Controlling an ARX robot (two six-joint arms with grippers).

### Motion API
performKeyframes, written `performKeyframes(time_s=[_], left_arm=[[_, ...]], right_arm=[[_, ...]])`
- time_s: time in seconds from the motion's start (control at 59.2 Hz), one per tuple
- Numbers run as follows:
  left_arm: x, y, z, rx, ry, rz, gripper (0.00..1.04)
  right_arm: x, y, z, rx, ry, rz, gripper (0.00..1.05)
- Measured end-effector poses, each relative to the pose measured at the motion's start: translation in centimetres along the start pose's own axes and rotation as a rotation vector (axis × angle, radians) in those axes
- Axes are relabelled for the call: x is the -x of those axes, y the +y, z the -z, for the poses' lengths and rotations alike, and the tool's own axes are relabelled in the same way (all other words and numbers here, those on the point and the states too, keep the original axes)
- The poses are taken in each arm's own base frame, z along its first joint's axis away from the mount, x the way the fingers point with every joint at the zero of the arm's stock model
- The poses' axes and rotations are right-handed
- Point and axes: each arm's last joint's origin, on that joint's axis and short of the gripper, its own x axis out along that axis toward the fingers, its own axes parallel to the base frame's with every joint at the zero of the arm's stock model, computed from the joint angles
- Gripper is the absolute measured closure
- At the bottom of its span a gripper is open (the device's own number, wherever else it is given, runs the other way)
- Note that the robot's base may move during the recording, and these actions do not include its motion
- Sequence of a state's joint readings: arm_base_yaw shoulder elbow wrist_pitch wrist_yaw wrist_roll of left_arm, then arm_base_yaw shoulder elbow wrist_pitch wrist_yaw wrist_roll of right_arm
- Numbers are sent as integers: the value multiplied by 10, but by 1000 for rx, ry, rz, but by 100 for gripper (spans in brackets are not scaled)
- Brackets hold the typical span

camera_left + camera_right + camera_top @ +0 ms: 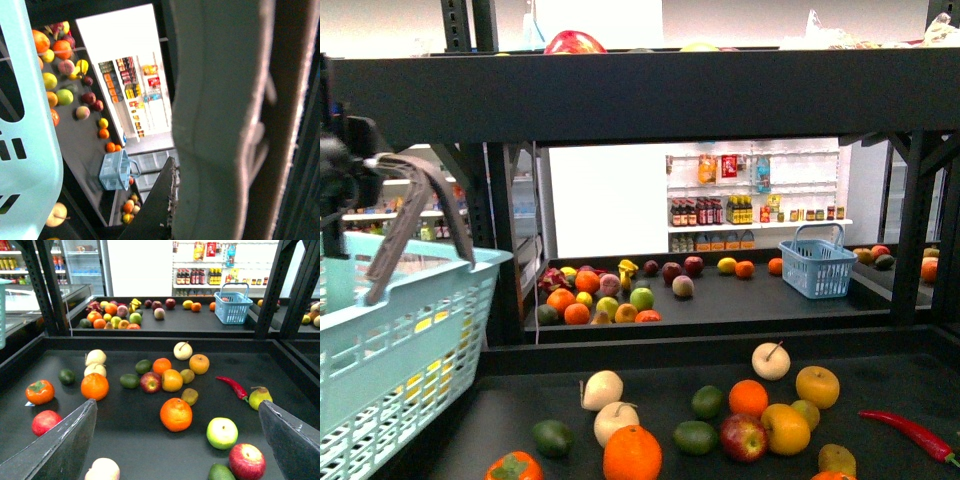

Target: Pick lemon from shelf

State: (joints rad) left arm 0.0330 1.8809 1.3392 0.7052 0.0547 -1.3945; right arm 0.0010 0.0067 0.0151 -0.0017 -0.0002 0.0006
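Shelf [150, 342]: black rack; near deck strewn with fruit, upper tier's contents mostly hidden behind its thick rim.
Lemon: no sure match on the near deck; a small yellow fruit [727, 265] on the far deck could be one, too small to tell.
Right gripper [177, 440]: fingers spread wide, nothing between them, above the near deck.
Left gripper: holding the teal basket by its grey handle [220, 120].
Basket [390, 340]: pale teal, cut off at left edge.
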Motion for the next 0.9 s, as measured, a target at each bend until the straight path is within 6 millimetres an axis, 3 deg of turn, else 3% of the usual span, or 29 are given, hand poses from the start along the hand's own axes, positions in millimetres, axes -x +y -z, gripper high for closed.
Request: performKeyframes(time_s=[0.22,0.389,0.676,0.896], left_arm=[[22,23,-63,16,-102,17,98],[50,37,-114,14,-165,82,99],[68,44,-146,29,-204,171,99],[72,79,-165,61,-203,110,99]], right_arm=[[0,0,0,0,0,0,7],[0,0,0,0,0,0,7],[0,0,0,0,0,0,7],[0,0,0,0,0,0,7]])
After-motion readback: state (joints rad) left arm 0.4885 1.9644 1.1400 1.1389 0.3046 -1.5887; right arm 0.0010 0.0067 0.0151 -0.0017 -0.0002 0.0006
